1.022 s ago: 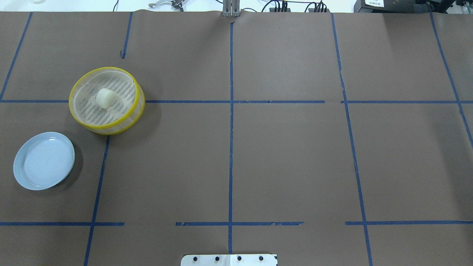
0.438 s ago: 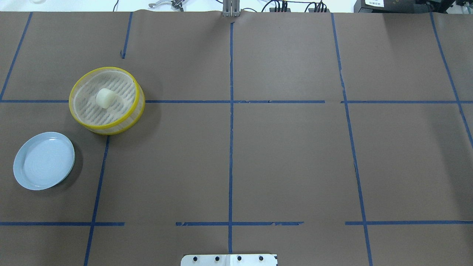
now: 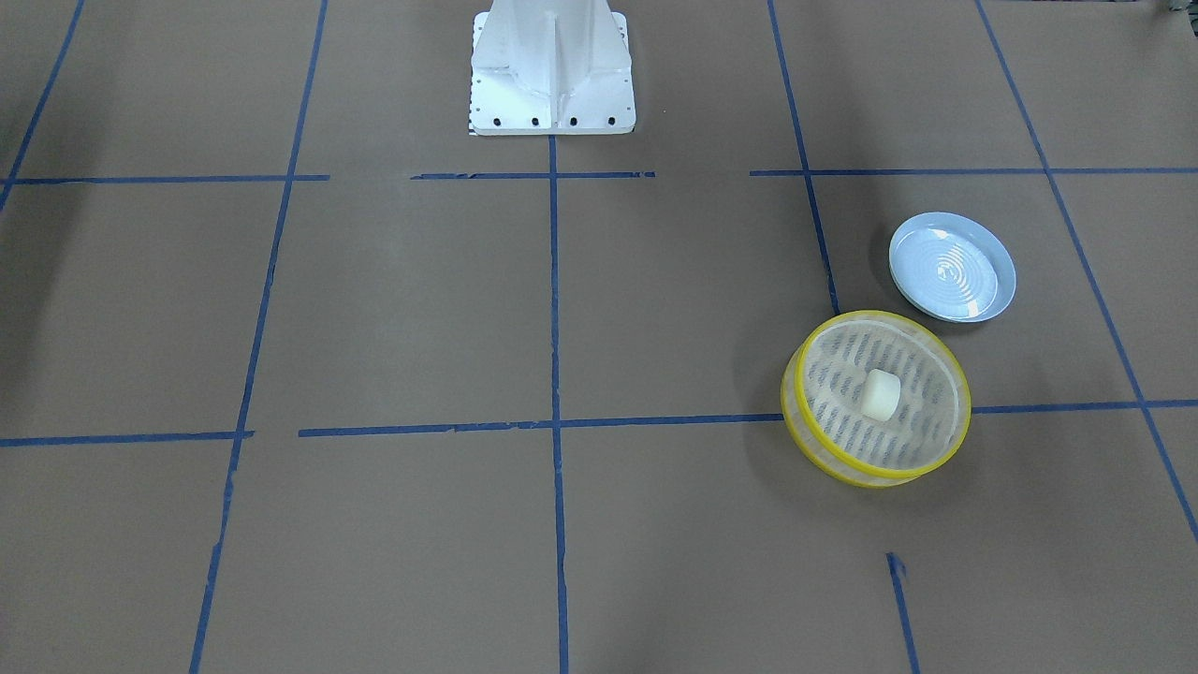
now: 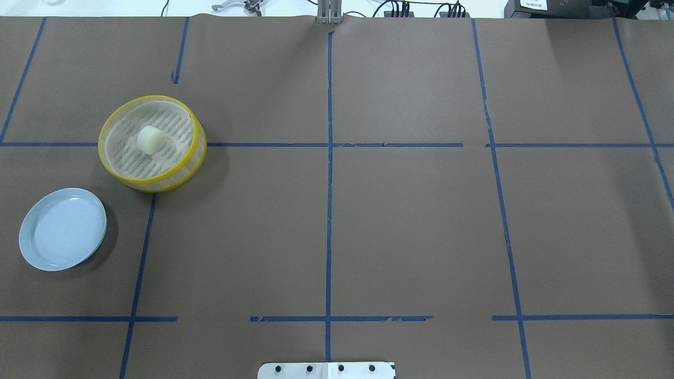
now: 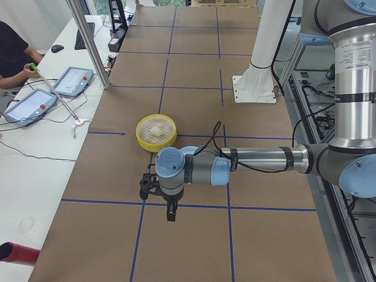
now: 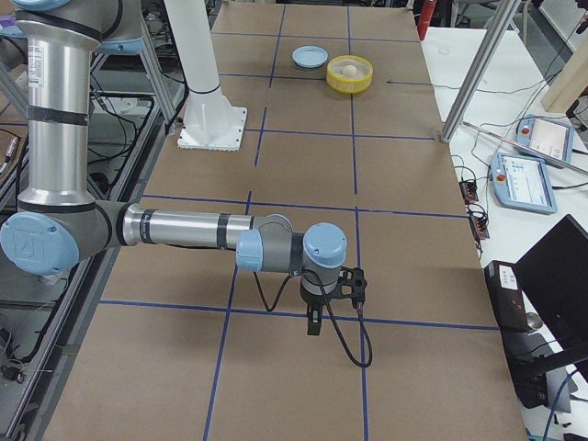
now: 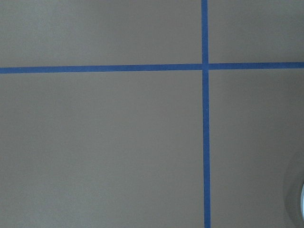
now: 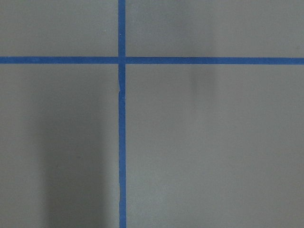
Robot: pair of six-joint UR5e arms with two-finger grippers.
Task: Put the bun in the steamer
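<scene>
The cream-white bun [image 4: 148, 140] lies inside the yellow-rimmed steamer [image 4: 199, 142] at the table's left, on its slotted base. Both also show in the front view, the bun [image 3: 881, 393] in the steamer [image 3: 791, 402]. Neither gripper shows in the overhead or front view. My left gripper [image 5: 170, 212] shows only in the exterior left view, pointing down above bare table, well apart from the steamer [image 5: 154, 141]. My right gripper [image 6: 313, 323] shows only in the exterior right view, far from the steamer [image 6: 349, 85]. I cannot tell whether either is open or shut.
A pale blue round plate [image 4: 62, 229] sits bare, near the steamer on its nearer left side. The robot's white base [image 3: 552, 65] stands at the table's edge. Blue tape lines cross the brown table cover. Both wrist views show table and tape, the left one also a sliver of the plate's rim.
</scene>
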